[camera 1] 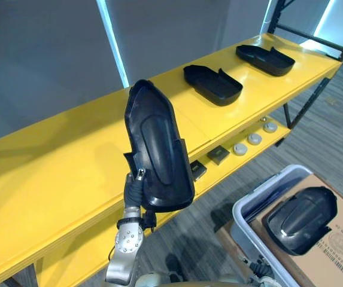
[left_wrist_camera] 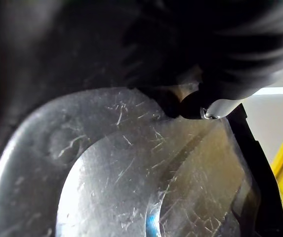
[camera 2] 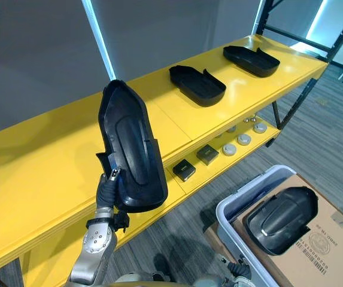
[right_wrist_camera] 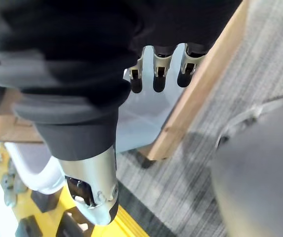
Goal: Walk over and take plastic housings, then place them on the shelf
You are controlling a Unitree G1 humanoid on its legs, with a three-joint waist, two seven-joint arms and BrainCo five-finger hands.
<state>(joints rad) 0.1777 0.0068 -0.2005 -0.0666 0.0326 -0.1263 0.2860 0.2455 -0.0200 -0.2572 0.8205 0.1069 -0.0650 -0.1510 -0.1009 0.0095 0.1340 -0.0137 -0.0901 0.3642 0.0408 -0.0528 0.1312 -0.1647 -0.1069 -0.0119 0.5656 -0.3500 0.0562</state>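
A long black plastic housing (camera 1: 159, 149) stands upright in front of the yellow shelf's top board (camera 1: 57, 167), its hollow side facing me. My left hand (camera 1: 135, 186) is shut on its lower edge from below; in the left wrist view the thumb (left_wrist_camera: 215, 106) presses on the scratched housing (left_wrist_camera: 131, 173). Two more black housings (camera 1: 213, 84) (camera 1: 266, 58) lie on the shelf to the right. Another housing (camera 1: 300, 218) rests at the lower right. My right hand (right_wrist_camera: 158, 74) hangs over the floor, fingers relaxed, holding nothing.
A grey bin (camera 1: 249, 221) and a cardboard box (camera 1: 339, 245) stand on the floor at the lower right. The lower shelf board carries small dark blocks (camera 1: 218, 154) and round silver parts (camera 1: 254, 139). A dark rack upright (camera 1: 279, 15) rises at the shelf's far right end.
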